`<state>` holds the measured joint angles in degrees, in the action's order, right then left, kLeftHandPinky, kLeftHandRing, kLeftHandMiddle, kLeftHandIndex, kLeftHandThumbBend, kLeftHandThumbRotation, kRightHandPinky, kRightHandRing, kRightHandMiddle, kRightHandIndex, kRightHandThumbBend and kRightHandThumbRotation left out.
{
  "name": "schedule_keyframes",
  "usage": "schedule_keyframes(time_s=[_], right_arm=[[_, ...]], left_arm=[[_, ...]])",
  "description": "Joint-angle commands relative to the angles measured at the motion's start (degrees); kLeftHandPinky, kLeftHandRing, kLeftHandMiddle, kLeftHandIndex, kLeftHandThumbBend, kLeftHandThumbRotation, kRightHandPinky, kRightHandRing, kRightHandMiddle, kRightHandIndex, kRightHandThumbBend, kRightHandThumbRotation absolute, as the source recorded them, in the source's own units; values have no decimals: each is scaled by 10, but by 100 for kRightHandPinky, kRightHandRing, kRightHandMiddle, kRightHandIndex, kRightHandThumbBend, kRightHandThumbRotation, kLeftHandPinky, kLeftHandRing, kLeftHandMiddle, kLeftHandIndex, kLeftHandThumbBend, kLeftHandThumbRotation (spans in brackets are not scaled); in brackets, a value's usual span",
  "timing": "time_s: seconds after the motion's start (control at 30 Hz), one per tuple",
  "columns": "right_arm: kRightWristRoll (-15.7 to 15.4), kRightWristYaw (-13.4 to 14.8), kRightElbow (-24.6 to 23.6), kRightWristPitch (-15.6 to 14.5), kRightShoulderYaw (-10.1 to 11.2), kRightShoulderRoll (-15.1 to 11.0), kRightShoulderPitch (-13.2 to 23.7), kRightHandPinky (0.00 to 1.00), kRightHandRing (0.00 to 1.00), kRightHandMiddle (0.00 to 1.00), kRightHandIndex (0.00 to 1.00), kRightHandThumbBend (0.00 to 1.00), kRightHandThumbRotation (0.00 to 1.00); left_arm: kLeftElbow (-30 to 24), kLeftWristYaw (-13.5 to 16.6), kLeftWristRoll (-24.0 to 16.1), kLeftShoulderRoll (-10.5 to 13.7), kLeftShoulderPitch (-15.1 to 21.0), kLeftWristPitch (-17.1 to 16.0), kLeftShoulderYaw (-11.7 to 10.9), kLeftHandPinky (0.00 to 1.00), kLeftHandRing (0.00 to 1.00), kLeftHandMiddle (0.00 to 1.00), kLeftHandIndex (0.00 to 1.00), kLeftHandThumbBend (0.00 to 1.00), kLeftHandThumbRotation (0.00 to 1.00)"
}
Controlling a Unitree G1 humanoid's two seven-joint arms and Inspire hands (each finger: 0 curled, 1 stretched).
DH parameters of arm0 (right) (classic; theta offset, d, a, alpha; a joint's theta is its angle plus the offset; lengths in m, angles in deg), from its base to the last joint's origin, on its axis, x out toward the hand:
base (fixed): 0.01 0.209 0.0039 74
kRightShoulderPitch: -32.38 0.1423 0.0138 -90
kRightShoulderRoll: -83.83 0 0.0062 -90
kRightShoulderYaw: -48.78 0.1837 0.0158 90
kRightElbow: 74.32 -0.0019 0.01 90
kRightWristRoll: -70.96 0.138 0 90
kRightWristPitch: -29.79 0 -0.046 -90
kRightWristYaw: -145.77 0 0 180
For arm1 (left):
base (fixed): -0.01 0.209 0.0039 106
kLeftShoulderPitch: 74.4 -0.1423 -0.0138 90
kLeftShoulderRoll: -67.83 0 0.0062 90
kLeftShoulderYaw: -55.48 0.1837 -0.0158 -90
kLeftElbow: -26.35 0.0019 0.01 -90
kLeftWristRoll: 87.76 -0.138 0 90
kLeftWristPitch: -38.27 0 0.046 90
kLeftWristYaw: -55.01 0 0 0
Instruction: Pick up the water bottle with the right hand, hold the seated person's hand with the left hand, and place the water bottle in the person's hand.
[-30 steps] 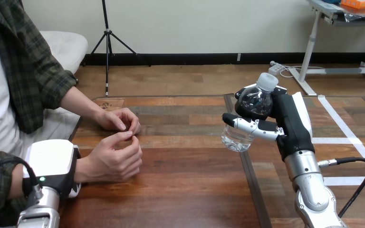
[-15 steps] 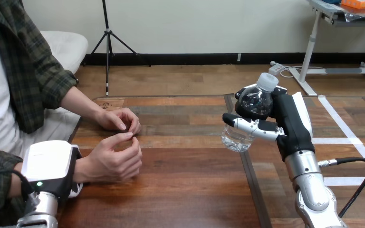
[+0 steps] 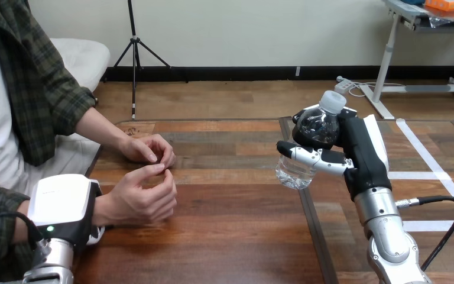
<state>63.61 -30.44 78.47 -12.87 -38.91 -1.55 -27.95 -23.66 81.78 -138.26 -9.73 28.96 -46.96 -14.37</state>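
We found pickup done: right hand (image 3: 331,158) clamped round the water bottle (image 3: 312,131), raised at three o'clock. Left hand (image 3: 65,204) sat beside the person's wrist (image 3: 105,208) at eight o'clock; grip undeterminable. Placement remained.

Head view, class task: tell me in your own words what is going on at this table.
The robot's right hand grips a water bottle, tilted and raised above the table. Its left hand sits against the wrist of the person's nearer hand; whether it holds that wrist cannot be told. That hand and the person's farther hand are close together, both empty.
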Motion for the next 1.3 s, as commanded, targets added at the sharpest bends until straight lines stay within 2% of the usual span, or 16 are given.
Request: schedule_keyframes(time_s=[0.0, 0.17, 0.27, 0.83, 1.27], right_arm=[[9, 1, -29, 14, 9, -9, 44, 37, 42, 49, 51, 74, 0], [2, 7, -30, 15, 7, -12, 43, 37, 42, 49, 50, 74, 0], [-5, 16, -31, 14, 4, -14, 43, 37, 42, 48, 50, 74, 0], [11, 2, -30, 16, 10, -8, 44, 36, 42, 49, 50, 73, 0], [9, 7, -31, 16, 8, -5, 45, 36, 42, 48, 51, 73, 0]], left_arm=[[27, -17, 19, -22, -5, -15, 16, 50, 51, 53, 52, 77, 0], [25, -1, 25, -23, -6, -26, 16, 49, 50, 52, 51, 78, 0], [19, -6, 26, -23, -7, -26, 17, 49, 50, 52, 51, 78, 0], [8, 4, 29, -24, -5, -35, 18, 47, 48, 50, 49, 78, 0], [-8, 3, 39, -23, -9, -39, 17, 47, 48, 50, 48, 76, 0]])
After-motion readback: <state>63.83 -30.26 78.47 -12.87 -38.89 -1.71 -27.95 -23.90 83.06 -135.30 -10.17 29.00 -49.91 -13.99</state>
